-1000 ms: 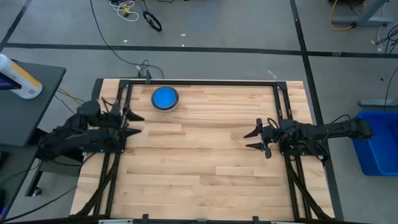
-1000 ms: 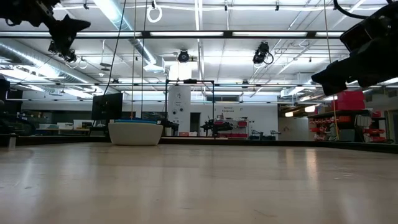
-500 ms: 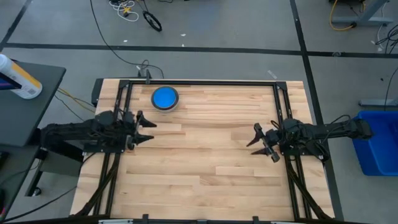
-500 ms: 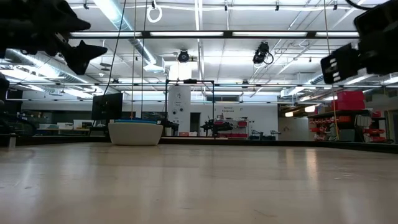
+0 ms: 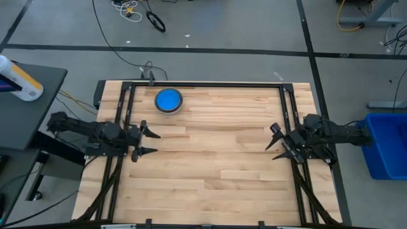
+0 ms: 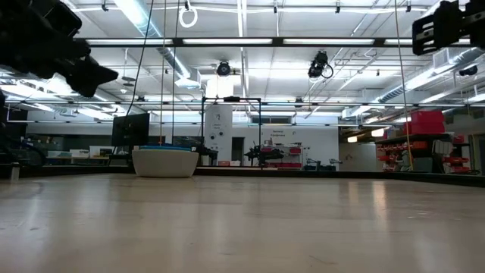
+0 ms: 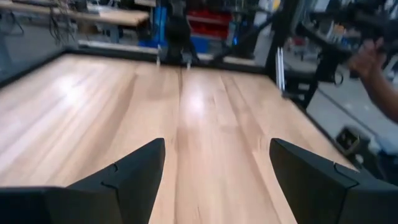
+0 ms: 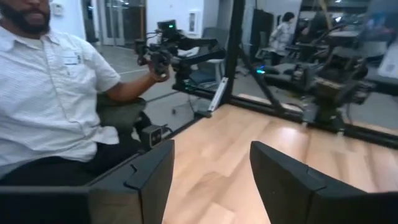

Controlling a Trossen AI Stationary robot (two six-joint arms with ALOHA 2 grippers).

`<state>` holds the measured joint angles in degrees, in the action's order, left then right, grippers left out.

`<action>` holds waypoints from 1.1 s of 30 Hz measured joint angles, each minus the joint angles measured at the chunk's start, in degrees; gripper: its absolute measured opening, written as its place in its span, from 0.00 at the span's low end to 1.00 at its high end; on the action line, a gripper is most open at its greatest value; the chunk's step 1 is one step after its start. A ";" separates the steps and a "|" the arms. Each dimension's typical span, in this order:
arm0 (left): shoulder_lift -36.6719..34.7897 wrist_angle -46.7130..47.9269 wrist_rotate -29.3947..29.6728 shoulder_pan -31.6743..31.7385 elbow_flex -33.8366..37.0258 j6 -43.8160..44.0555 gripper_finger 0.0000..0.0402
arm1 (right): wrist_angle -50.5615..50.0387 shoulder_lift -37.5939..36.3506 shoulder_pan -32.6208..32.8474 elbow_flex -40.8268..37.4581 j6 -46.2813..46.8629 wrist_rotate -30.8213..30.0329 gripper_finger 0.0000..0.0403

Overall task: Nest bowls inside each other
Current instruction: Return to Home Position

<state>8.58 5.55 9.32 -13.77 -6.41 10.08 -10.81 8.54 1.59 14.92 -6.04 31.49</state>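
Note:
A blue bowl sits nested inside a grey bowl (image 5: pixel 169 100) at the table's far left. In the low view the grey bowl (image 6: pixel 165 161) stands on its base with a blue rim showing above it. My left gripper (image 5: pixel 151 142) hovers open at the left edge, nearer than the bowls, pointing toward the right, and it holds nothing (image 7: pixel 214 171). My right gripper (image 5: pixel 275 141) hovers open at the right edge and points toward the left, with nothing between its fingers (image 8: pixel 211 168). In the low view the left gripper (image 6: pixel 87 72) hangs lower than the right gripper (image 6: pixel 447 26).
Black frame rails (image 5: pixel 203 84) run along the table's far edge and both sides. A blue bin (image 5: pixel 385 149) stands off the table at the right. A dark side table with a bottle (image 5: pixel 19 79) is at the left. A seated person (image 8: pixel 50 106) shows beyond the table's edge.
My left gripper has swung toward the near edge and a little toward the right, and has come down. My right gripper has drawn back toward the table's right edge and risen. The bowls have stayed where they were.

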 joint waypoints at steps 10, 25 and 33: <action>-0.08 6.60 13.31 -13.44 0.00 1.04 0.75 | -5.41 -8.06 0.46 -3.46 -0.44 -3.02 0.59; -0.39 -9.68 -7.54 -25.11 1.75 -7.90 0.75 | 0.92 -8.40 1.20 -9.10 2.14 -3.39 0.66; -0.34 -6.33 8.38 -25.29 4.58 -1.99 0.75 | 1.66 -8.40 1.20 -9.10 2.38 -3.32 0.68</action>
<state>8.24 -0.78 17.69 -39.06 -1.83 8.09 -9.15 0.14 2.79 5.82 -3.66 28.16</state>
